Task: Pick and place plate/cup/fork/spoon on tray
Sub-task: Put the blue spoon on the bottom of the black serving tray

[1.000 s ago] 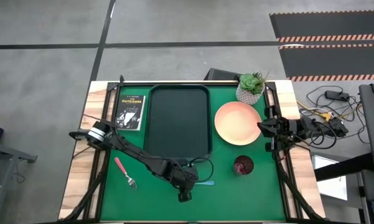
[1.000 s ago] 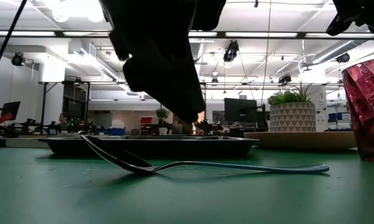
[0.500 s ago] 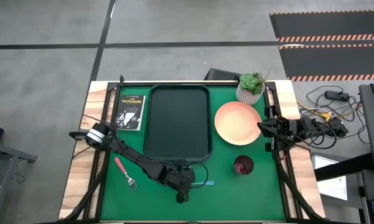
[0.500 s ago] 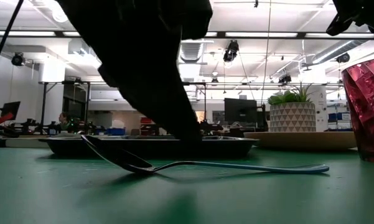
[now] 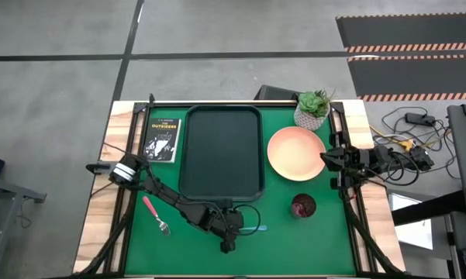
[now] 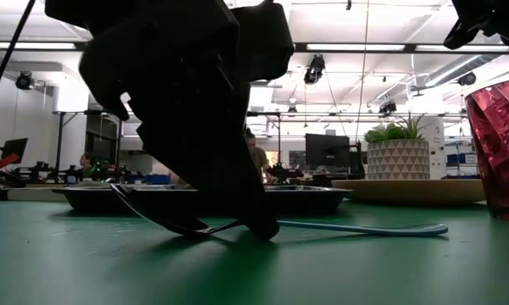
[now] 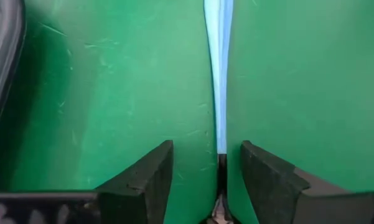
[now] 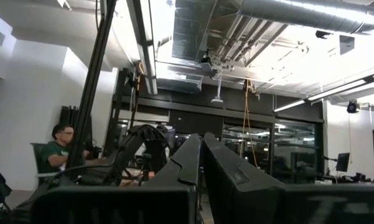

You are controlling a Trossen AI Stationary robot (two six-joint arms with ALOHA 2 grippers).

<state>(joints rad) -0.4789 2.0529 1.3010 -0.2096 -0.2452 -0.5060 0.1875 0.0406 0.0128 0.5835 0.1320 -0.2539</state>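
Note:
The spoon [image 5: 254,228] lies flat on the green table near its front edge, and its light blue handle [image 7: 219,87] points toward the table's right. My left gripper [image 7: 205,149] is open and down at the table. Its fingers stand on either side of the spoon's neck [image 6: 237,225], where the blue handle meets the dark metal, without touching it. The pink-handled fork [image 5: 155,215] lies to the left. The peach plate [image 5: 296,153] and the dark red cup [image 5: 303,206] stand to the right of the dark tray [image 5: 221,151]. My right gripper [image 8: 202,152] is shut and waits at the table's right edge [image 5: 326,159].
A dark book [image 5: 163,139] lies left of the tray. A white pot with a green plant [image 5: 312,108] stands at the far right, behind the plate. In the low view the cup [image 6: 498,148] stands close at the right. People sit in the room beyond the table.
My left gripper has gone down from just above the spoon to the table, and its fingers now reach the table on either side of the spoon's neck. The spoon has not moved.

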